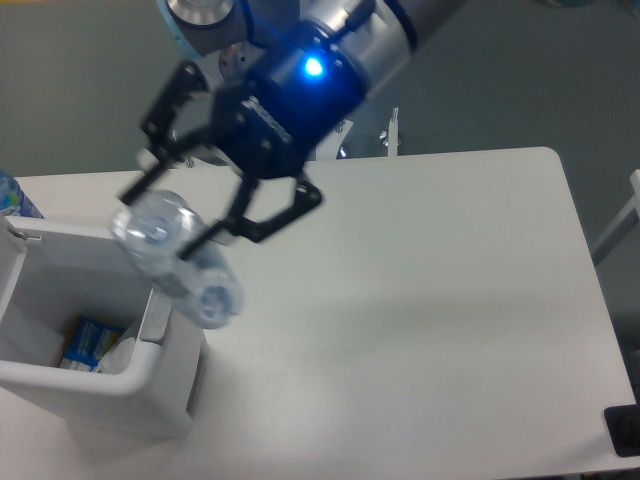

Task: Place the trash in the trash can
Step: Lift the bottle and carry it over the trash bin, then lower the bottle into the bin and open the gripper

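- Here we see the gripper (172, 226) clamped around the clear water bottle (178, 262), carried tilted in the air above the right rim of the trash can (150, 375).
- Inside the bin we make out the printed wrapper (92, 343).

text: none legible | labels: none | numbers: none
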Tool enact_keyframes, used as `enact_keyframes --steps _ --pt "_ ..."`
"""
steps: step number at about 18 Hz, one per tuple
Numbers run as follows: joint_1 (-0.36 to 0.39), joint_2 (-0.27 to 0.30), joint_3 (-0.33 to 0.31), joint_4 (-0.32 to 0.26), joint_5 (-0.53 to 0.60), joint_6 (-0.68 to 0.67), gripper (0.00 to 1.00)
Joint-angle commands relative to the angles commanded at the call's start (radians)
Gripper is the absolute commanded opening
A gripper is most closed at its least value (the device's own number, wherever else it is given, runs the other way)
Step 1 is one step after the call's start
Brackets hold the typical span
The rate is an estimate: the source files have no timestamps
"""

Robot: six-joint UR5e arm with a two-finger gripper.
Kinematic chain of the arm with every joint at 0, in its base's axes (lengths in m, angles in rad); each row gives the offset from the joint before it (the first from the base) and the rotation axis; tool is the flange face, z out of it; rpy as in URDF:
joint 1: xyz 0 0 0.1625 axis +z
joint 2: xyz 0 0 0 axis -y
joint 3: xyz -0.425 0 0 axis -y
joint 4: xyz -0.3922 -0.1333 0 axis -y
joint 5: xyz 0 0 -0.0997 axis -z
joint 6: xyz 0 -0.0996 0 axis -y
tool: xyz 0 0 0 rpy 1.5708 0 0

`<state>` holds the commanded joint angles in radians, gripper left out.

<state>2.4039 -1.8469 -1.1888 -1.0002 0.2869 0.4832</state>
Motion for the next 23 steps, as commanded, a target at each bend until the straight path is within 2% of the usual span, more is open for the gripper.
enact_keyframes --steps 7,11,17,22,23 --pt "-0.077 -0.020 -0.043 0.014 0.000 0.015 0.40" --pt "-0.111 -0.020 -0.133 0.101 0.000 0.073 0.40" --pt "-0.123 -0.023 -0.210 0.104 0.000 0.100 0.43" --pt "-0.124 -0.041 -0.245 0.112 0.006 0.103 0.59" --pt "-0.124 -0.060 -0.245 0.112 0.008 0.113 0.67"
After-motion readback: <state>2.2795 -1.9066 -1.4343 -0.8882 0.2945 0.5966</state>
